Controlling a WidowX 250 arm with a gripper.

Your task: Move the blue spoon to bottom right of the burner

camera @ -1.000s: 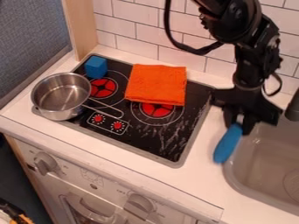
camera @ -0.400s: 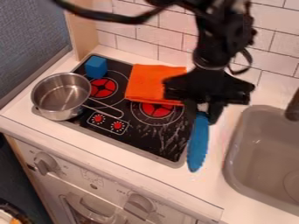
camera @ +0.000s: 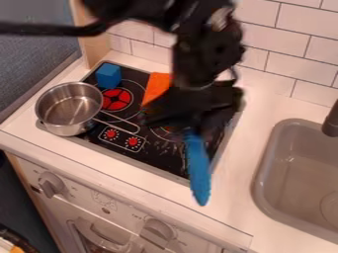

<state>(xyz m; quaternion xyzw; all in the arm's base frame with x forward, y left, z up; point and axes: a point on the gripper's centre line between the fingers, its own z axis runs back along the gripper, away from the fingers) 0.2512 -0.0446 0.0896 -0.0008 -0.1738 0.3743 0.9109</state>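
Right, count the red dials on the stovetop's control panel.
2. The left dial is just right of the steel pot; the right dial sits beside it, nearer the front edge. Neither is covered.

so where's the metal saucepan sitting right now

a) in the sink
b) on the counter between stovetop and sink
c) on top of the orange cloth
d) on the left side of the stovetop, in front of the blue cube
d: the saucepan rests at the left side of the stovetop, nearer the camera than the blue cube.
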